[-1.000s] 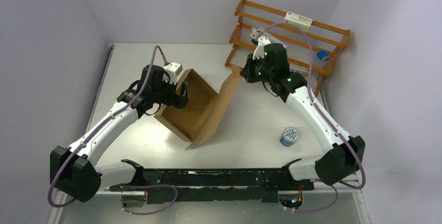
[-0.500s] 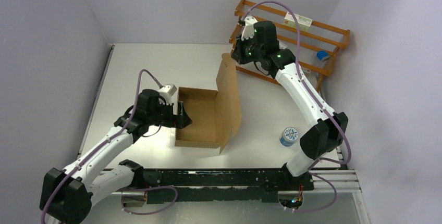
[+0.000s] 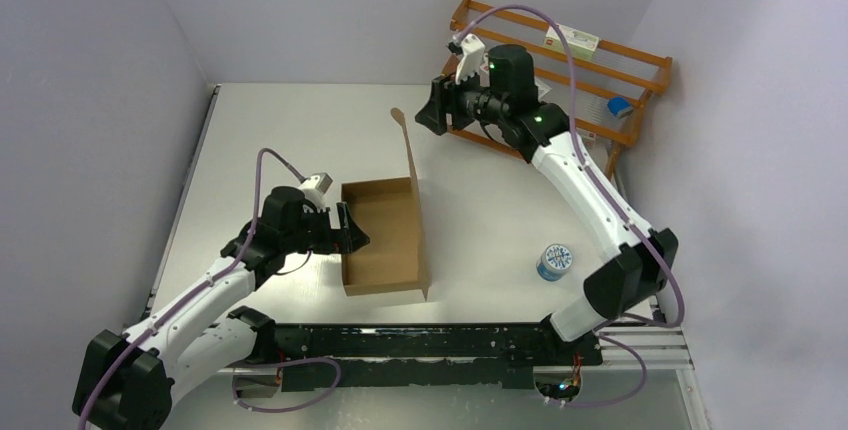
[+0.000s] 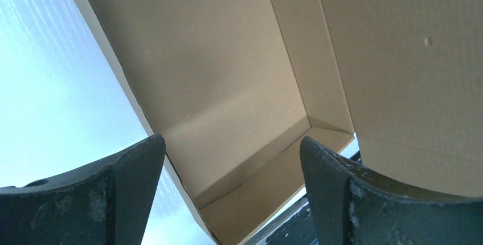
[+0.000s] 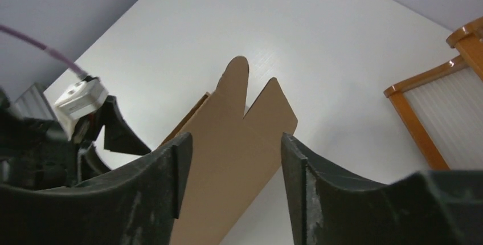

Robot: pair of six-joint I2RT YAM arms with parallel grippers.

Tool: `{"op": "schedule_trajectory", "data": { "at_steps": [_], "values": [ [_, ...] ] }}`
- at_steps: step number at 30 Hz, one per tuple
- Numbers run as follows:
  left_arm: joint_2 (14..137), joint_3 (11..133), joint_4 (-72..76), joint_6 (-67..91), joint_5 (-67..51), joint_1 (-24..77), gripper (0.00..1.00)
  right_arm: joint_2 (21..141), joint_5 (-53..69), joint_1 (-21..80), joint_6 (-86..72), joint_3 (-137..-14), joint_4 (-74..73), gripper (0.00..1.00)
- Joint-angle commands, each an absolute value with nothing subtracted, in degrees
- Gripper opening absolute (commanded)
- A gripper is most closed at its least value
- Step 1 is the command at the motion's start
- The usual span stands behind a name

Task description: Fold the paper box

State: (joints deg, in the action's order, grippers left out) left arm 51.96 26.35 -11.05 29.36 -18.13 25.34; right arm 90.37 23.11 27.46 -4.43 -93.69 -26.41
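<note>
On white table (image 3: 300,130), paper box (image 3: 385,235) lid upright, lilac walls (image 3: 330,10), wooden rack (image 5: 418,133)

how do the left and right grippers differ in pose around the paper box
The left gripper sits low at the left wall of the paper box; the right gripper hangs high, just off the tip of the upright lid. The left gripper points rightward into the box, the right gripper leftward at the lid. Both have jaws open, holding nothing.
</note>
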Motion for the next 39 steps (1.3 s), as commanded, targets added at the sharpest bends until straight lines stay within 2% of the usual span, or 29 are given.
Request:
{"op": "schedule_trajectory", "data": {
  "at_steps": [1,6,10,16,19,25,26,30,34,39],
  "values": [
    [51.5,25.6,-8.3,31.5,-16.0,25.6,0.93,81.9,26.0,27.5,-5.1,-90.6,-22.2,0.65],
    [50.9,22.6,-5.5,34.0,-17.0,25.7,0.93,73.6,18.2,27.5,-7.4,-80.2,-20.7,0.68],
    [51.7,21.6,-5.4,34.0,-17.1,25.7,0.93,68.4,11.0,27.5,-11.4,-66.4,-18.4,0.66],
    [52.4,21.1,-4.0,34.9,-19.2,25.8,0.92,66.3,15.5,27.6,-17.1,-49.6,-9.2,0.62],
    [52.1,20.8,-4.3,34.6,-18.6,25.9,0.92,68.4,13.9,27.5,-18.8,-44.1,-4.5,0.60],
    [50.0,20.6,-6.6,34.5,-16.5,26.1,0.91,76.4,16.6,27.5,-22.0,-40.4,4.8,0.57],
    [49.2,21.2,-8.0,34.3,-15.6,26.2,0.94,77.6,16.8,27.5,-22.5,-40.2,5.9,0.57],
    [44.6,24.3,-15.5,32.9,-7.4,26.4,0.97,81.6,17.6,27.5,-23.3,-40.4,9.0,0.56],
    [42.5,25.1,-18.5,35.6,-2.9,26.4,0.95,85.0,20.5,27.6,-24.0,-41.4,10.6,0.56],
    [41.1,27.7,-18.1,36.2,-5.8,26.5,0.94,87.8,21.6,28.4,-23.1,-43.1,10.7,0.55]
  ]
}}
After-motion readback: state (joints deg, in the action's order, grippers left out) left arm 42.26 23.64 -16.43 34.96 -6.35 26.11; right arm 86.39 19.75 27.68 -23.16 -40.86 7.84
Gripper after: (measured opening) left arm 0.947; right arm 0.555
